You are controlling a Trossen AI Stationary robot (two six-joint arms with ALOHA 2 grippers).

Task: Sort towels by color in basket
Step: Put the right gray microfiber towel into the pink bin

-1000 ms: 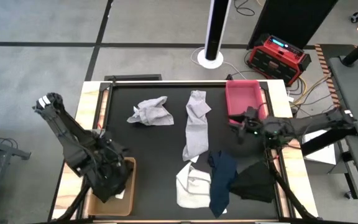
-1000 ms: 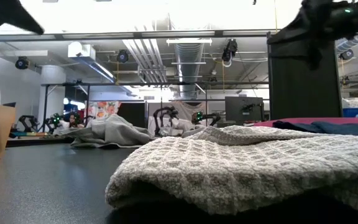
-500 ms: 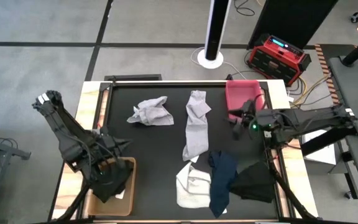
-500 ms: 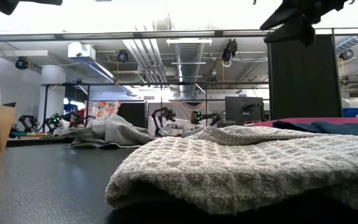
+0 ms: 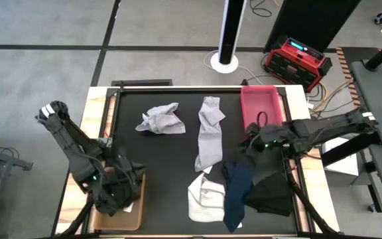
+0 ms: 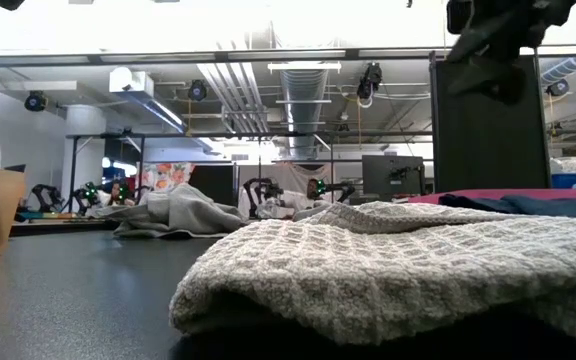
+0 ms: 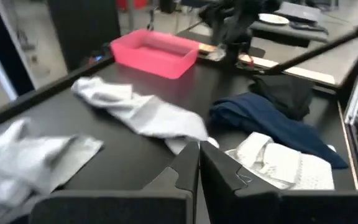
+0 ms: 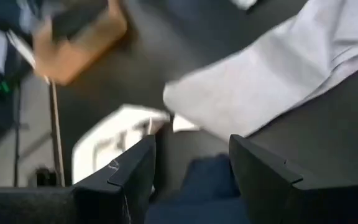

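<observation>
Several towels lie spread on the black table: a crumpled light grey one (image 5: 159, 119), a long light grey one (image 5: 209, 133), a white waffle one (image 5: 205, 197), a navy one (image 5: 237, 189) and a black one (image 5: 270, 192). My left gripper (image 7: 199, 165) is shut and holds nothing. It hangs over the brown basket (image 5: 140, 194) at the near left. My right gripper (image 8: 191, 168) stands open above the table, over the navy towel's far end.
A pink basket (image 5: 260, 103) stands at the far right of the table, seen also from the left wrist as the pink basket (image 7: 154, 53). The white towel's folded edge (image 6: 368, 270) fills the front of the low view. Bare table shows at the left centre.
My right gripper has gone from the pink basket's near end toward the table's near edge and left, ending over the navy towel's far end, and its wrist has turned. My left gripper has tipped up from the brown basket toward level. No towel has moved.
</observation>
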